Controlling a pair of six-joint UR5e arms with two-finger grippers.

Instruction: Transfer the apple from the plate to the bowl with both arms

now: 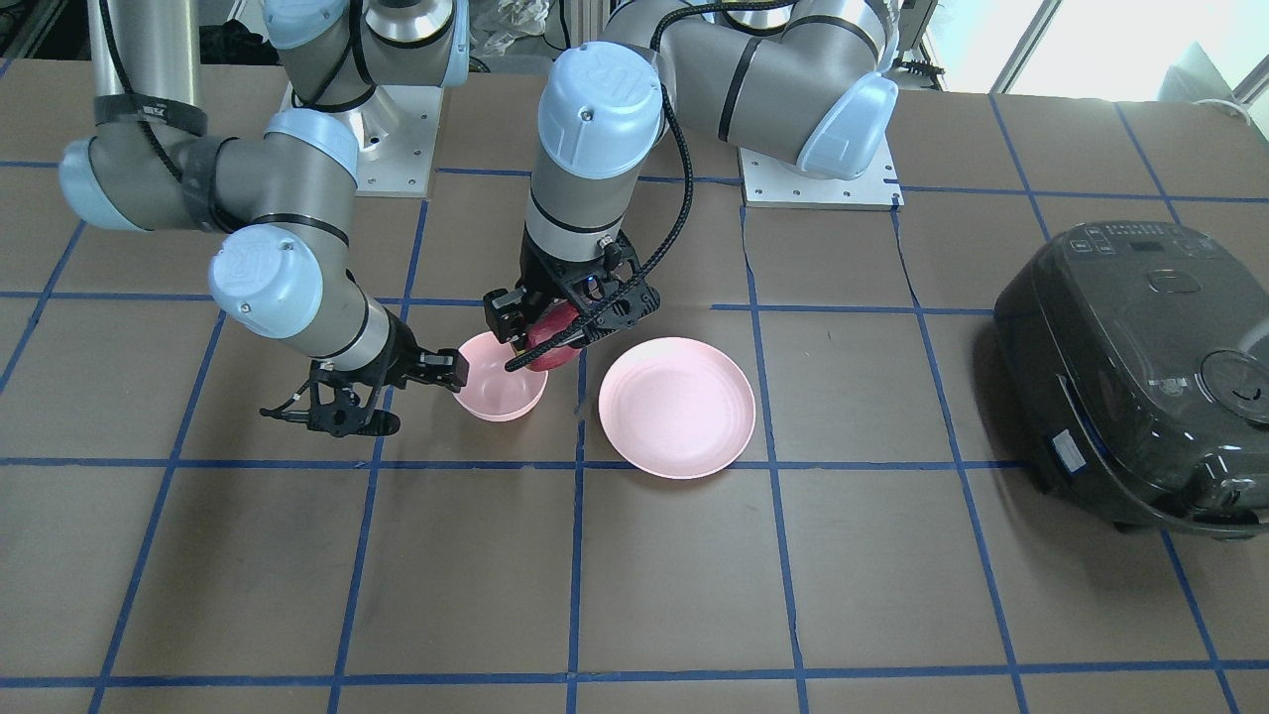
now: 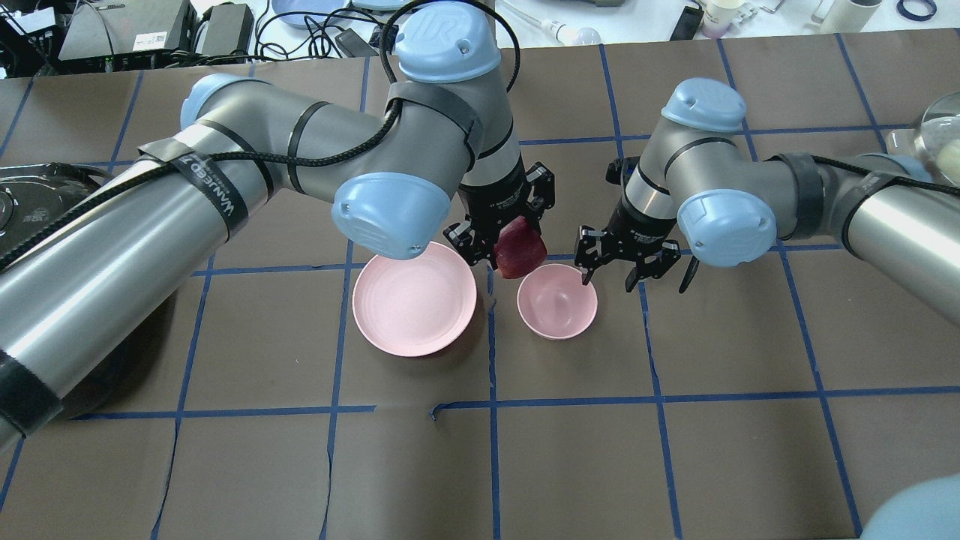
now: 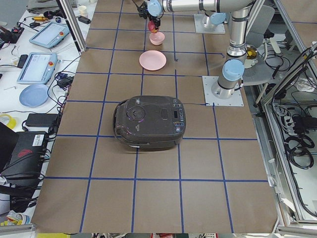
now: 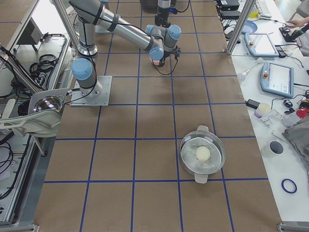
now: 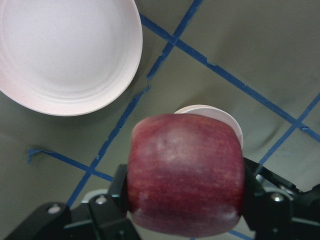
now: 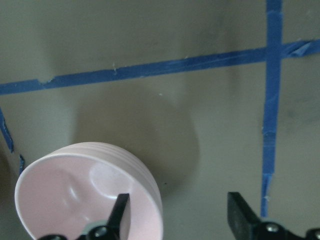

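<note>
My left gripper [image 2: 510, 244] is shut on the dark red apple [image 2: 520, 250] and holds it in the air just over the edge of the small pink bowl [image 2: 557, 301], on the plate's side. The wide pink plate [image 2: 414, 298] lies bare beside the bowl. In the left wrist view the apple [image 5: 185, 170] fills the jaws, with the bowl [image 5: 220, 117] behind it and the plate [image 5: 65, 50] at the upper left. My right gripper [image 2: 634, 279] is open at the bowl's other side. In the right wrist view one fingertip [image 6: 120, 210] is over the bowl's rim [image 6: 150, 200].
A dark rice cooker [image 1: 1140, 377] stands on the table at my left end. A steel pot with a glass lid [image 4: 203, 154] stands at my right end. Blue tape lines grid the brown tabletop [image 1: 694, 575].
</note>
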